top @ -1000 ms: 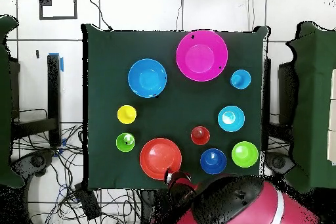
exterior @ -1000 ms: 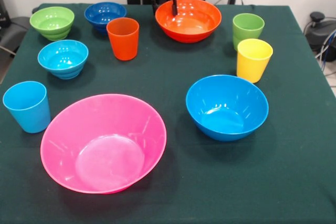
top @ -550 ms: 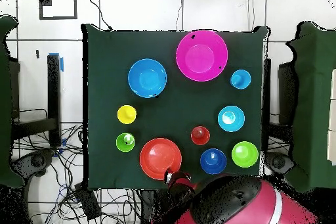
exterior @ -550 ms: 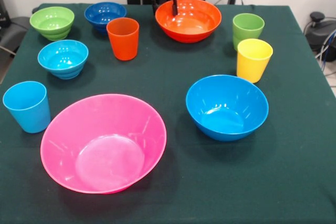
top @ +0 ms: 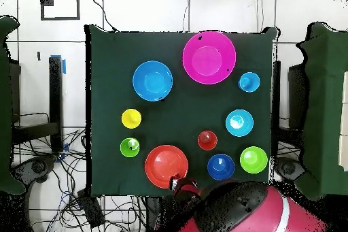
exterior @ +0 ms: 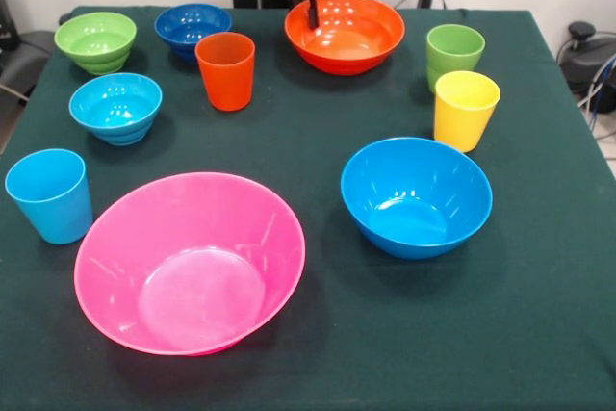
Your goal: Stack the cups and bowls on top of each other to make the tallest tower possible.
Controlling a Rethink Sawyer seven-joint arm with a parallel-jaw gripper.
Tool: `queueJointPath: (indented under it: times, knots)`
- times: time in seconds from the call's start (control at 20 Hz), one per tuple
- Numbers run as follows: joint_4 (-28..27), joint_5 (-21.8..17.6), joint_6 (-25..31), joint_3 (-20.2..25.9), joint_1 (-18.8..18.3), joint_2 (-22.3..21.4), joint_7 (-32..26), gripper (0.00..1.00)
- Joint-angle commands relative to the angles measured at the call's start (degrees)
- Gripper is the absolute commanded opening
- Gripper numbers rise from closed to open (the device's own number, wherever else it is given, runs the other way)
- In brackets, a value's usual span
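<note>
10 pieces, 0 stacked: all separate across the table (exterior: 539, 334), no tower begun, every placement left to do. Gripper (exterior: 310, 9) at the rim of the orange bowl (exterior: 348, 38), 1 dark finger (exterior: 312, 11) reaching down inside the rim; whether it is pinched on that rim, and whether the bowl is just raised, hard to judge. Beside the gripper: dark blue bowl (exterior: 192, 24) and orange cup (exterior: 226, 70). Farther out on that side: green bowl (exterior: 95, 39), light blue bowl (exterior: 115, 106), blue cup (exterior: 50, 195). On the other side: green cup (exterior: 454, 53) and yellow cup (exterior: 465, 109). Far from the gripper: blue bowl (exterior: 416, 195) and pink bowl (exterior: 189, 262).
</note>
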Motion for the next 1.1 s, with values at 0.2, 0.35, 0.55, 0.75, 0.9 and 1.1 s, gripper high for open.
queueJointPath:
  times: [0.2,0.35,0.55,0.75,0.9,1.1]
  knots:
    - [-6.94,0.86,1.03,4.79,-0.35,1.11,6.13,0.00]
    - [-6.68,1.93,-4.48,2.68,1.55,1.00,7.60,0.00]
    - [-5.95,3.50,-5.99,1.46,3.16,0.23,8.38,0.00]
    - [-3.90,5.47,5.86,6.23,1.89,-8.29,7.12,0.00]
    - [-2.92,9.80,18.98,10.74,0.73,-15.90,4.26,0.00]
    - [-3.22,13.05,21.25,12.71,0.01,-16.95,5.79,0.00]
